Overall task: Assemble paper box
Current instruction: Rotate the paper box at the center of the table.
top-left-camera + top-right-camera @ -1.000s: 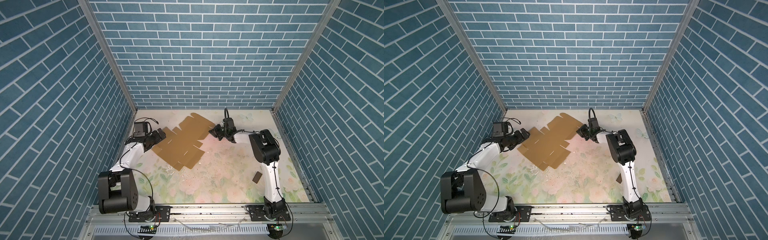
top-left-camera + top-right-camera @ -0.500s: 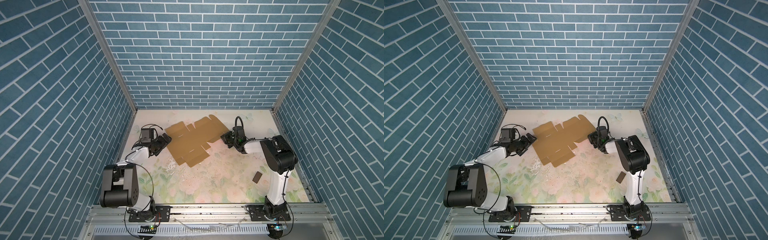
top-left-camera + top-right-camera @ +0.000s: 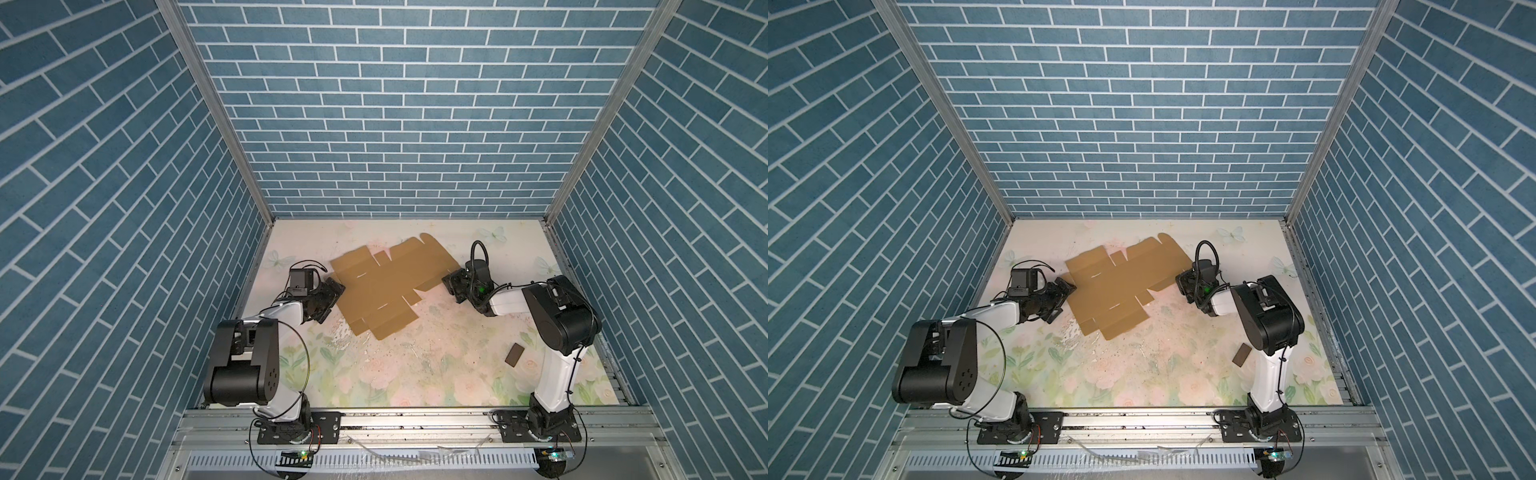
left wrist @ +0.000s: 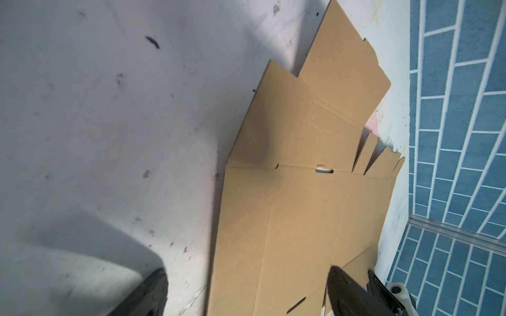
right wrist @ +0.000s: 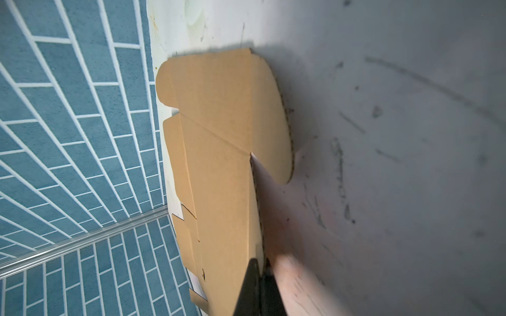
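Observation:
The paper box (image 3: pixel 386 282) is a flat tan die-cut sheet with flaps, lying on the flowered table toward the back in both top views. My right gripper (image 3: pixel 451 282) is shut on the sheet's right edge; in the right wrist view its fingers (image 5: pixel 253 284) pinch that edge (image 5: pixel 224 169), which is raised a little off the table. My left gripper (image 3: pixel 332 297) stands open at the sheet's left edge. In the left wrist view one finger (image 4: pixel 153 295) is over bare table and a second finger (image 4: pixel 347 292) over the cardboard (image 4: pixel 301 213).
A small dark brown chip (image 3: pixel 514 354) lies on the table beside the right arm's upright link (image 3: pixel 557 316). Blue brick walls (image 3: pixel 395 124) close in the table at the back and both sides. A metal rail (image 3: pixel 415 419) runs along the front.
The sheet has slid to the right and turned, pulled by my shut right gripper. My left gripper followed it to its left edge, and its jaws have narrowed slightly.

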You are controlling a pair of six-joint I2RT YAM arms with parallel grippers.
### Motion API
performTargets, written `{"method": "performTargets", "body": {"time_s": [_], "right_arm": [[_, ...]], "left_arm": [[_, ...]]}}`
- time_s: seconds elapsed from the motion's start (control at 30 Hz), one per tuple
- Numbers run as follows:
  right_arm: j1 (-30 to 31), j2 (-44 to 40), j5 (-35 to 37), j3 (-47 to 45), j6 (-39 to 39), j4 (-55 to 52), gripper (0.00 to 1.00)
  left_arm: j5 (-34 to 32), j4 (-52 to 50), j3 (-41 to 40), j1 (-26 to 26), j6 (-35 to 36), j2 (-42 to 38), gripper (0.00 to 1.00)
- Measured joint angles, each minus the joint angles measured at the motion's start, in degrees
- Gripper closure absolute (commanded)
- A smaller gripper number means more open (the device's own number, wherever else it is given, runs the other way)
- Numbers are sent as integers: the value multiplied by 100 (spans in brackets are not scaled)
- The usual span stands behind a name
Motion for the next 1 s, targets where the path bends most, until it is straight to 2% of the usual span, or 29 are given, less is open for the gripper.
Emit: {"method": "performTargets", "body": {"time_s": [0.1, 0.5, 0.6, 1.0], "right_arm": [[17, 0, 0, 2, 2, -2, 100], [74, 11, -7, -4, 59, 72, 100], [81, 28, -11, -2, 52, 66, 100], [74, 107, -31, -15, 61, 238, 100]], "left_arm": [[-9, 153, -44, -4, -127, 46, 15], [13, 369, 50, -55, -216, 254, 19], [4, 378, 50, -72, -201, 267, 24], [208, -90, 772, -273, 378, 302, 29]]}}
